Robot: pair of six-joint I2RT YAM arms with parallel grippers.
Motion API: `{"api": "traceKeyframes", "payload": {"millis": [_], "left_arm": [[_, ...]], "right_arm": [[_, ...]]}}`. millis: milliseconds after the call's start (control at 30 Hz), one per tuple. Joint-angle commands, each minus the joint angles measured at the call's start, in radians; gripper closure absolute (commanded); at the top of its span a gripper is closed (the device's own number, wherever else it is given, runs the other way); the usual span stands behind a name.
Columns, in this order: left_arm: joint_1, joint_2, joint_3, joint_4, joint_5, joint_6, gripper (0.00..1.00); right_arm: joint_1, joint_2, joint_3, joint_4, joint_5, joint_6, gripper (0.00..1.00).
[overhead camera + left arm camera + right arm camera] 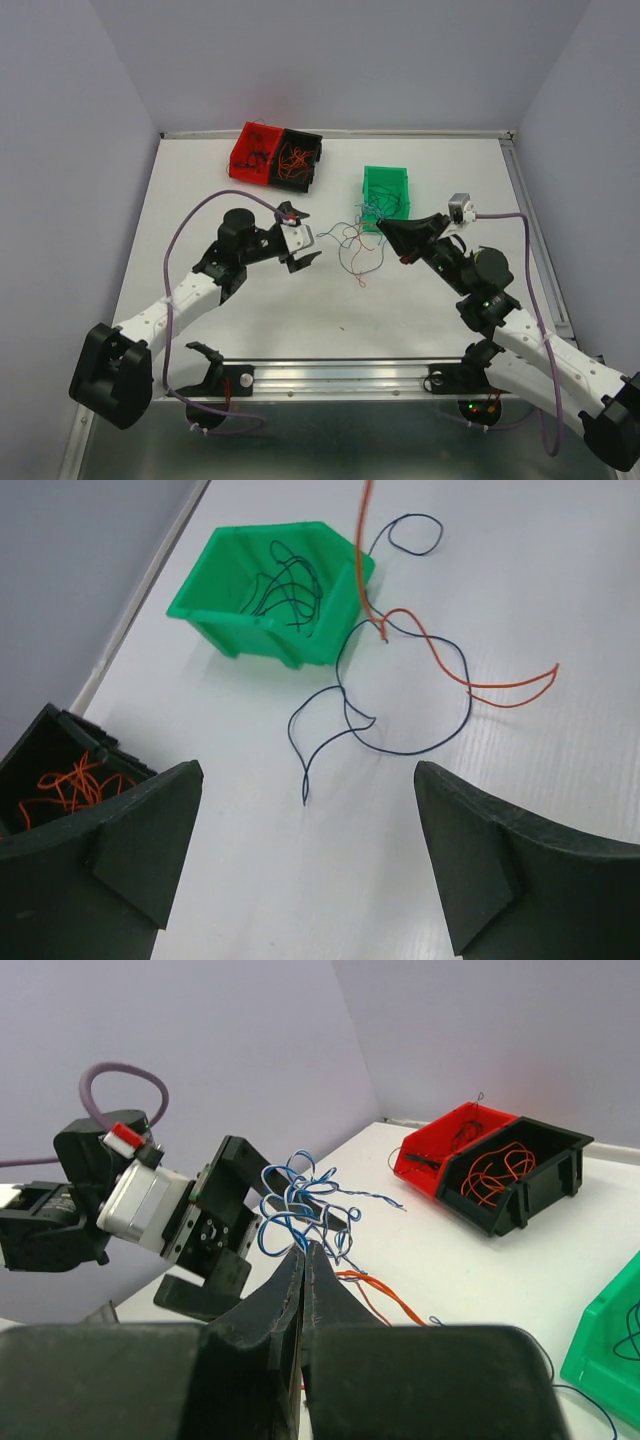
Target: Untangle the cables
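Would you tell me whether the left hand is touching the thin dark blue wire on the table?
Apart. The left wrist view shows the left hand open, fingers either side of the thin dark blue wire, white table visible between.

Cables (pixel 355 245): very thin wires, short looping strands. Reference: green bin (pixel 385 170).
- Inside the bin: several dark strands (pixel 285 590), loosely coiled.
- At its near edge: blue-and-white tangle (pixel 295 1200), pinched between the pressed-together tips of the right claw (pixel 305 1260).
- Just in front of the bin, on the tabletop (pixel 560 560): dark blue strand (pixel 345 695) in open loops, crossed by an orange strand (pixel 440 655) whose one end rises out of view.
- Left of the bin: orange strands (pixel 297 158) in a black bin (pixel 318 150) and black strands (pixel 257 155) in a red bin (pixel 240 150).
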Motion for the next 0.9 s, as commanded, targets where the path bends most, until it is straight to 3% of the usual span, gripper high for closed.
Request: {"api": "traceKeyframes", "payload": {"millis": [0, 400, 467, 500, 567, 600, 700, 733, 867], "left_arm": [[-0.039, -0.021, -0.031, 0.215, 0.123, 0.137, 0.01], [-0.121, 0.178, 0.136, 0.257, 0.045, 0.013, 0.13], [-0.141, 0.210, 0.168, 0.258, 0.026, -0.004, 0.22], [-0.144, 0.221, 0.177, 0.258, 0.019, -0.012, 0.34], [-0.147, 0.243, 0.191, 0.258, 0.014, -0.038, 0.46], [-0.148, 0.247, 0.197, 0.250, 0.017, -0.038, 0.62], [-0.150, 0.247, 0.188, 0.250, 0.005, -0.036, 0.82], [-0.150, 0.244, 0.185, 0.249, -0.016, -0.033, 1.00], [-0.130, 0.253, 0.196, 0.237, -0.168, -0.108, 1.00]], "right_arm": [[-0.006, -0.014, 0.021, 0.073, -0.043, 0.016, 0.99], [-0.006, 0.024, 0.026, 0.125, -0.118, 0.050, 1.00], [-0.004, 0.034, 0.028, 0.134, -0.123, 0.053, 0.99], [-0.004, 0.041, 0.029, 0.136, -0.123, 0.055, 0.99], [-0.006, 0.048, 0.031, 0.142, -0.123, 0.056, 0.99], [-0.006, 0.052, 0.031, 0.143, -0.121, 0.056, 0.99], [-0.006, 0.058, 0.031, 0.150, -0.127, 0.061, 0.99], [-0.006, 0.060, 0.032, 0.150, -0.127, 0.061, 0.99], [-0.006, 0.031, 0.017, 0.148, -0.103, 0.062, 0.99]]}}
